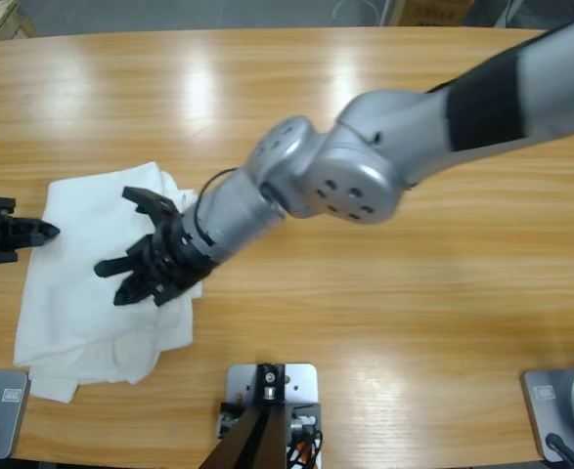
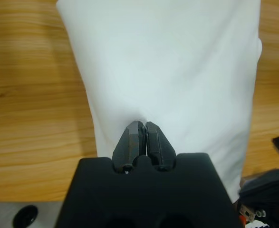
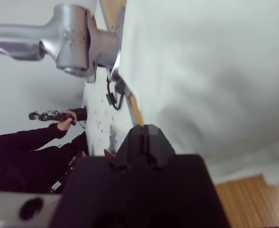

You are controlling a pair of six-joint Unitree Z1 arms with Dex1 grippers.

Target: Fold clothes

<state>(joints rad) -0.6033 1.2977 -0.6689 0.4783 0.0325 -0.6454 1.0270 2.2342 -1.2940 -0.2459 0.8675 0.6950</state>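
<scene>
Over the long wooden surface, my right end effector closed, left end effector pressed together, the folded white cotton garment could bunch if dragged.

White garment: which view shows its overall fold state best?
High view: the whole white garment shows, folded flat, with its outline on the table. Left wrist view shows only a smooth strip ahead of the left gripper; right wrist view shows a close, featureless expanse.
</scene>
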